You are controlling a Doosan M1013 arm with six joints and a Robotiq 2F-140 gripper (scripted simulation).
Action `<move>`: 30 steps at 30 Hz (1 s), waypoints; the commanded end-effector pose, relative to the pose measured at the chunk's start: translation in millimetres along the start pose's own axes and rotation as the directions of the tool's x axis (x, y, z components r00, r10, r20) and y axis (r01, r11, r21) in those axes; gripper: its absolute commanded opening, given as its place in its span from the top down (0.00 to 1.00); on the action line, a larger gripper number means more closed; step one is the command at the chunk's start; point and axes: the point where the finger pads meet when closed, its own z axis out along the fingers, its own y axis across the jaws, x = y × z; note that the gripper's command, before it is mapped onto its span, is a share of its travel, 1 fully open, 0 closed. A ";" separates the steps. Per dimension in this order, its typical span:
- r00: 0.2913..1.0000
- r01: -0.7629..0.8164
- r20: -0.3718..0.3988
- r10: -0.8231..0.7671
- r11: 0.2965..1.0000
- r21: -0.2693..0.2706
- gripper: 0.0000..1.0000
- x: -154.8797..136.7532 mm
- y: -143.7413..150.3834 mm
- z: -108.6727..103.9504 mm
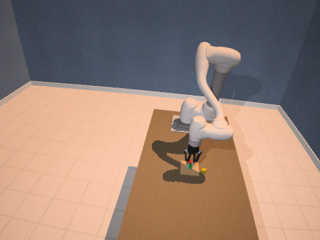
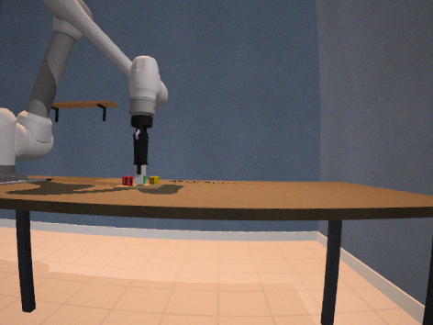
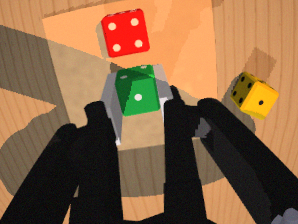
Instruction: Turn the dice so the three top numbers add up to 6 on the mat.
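Pinching the green die (image 3: 137, 94) between its pads, the gripper (image 3: 139, 112) hangs low over the tan mat (image 3: 189, 26), just beside the red die (image 3: 125, 32), which shows four pips on top. The yellow die (image 3: 254, 95) lies off the mat on the bare wood to the right and lies flat, turned at an angle to the mat. The risk I judge greatest: opening the jaws while the green die is above the mat or canted would let it tumble onto a wrong face or knock the red one. The yellow die's position off the mat would fail the task as things stand. A long brown wooden table (image 1: 190, 210) stands on a beige tiled floor (image 1: 61, 142) before dark blue walls (image 1: 102, 41).
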 end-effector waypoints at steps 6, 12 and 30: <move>1.000 0.000 0.000 0.000 1.000 0.000 0.84 0.0 0.0 1.7; 1.000 0.000 0.000 0.000 1.000 0.000 0.84 0.0 0.0 3.1; 1.000 0.000 0.000 0.000 1.000 0.000 0.84 0.0 0.0 3.4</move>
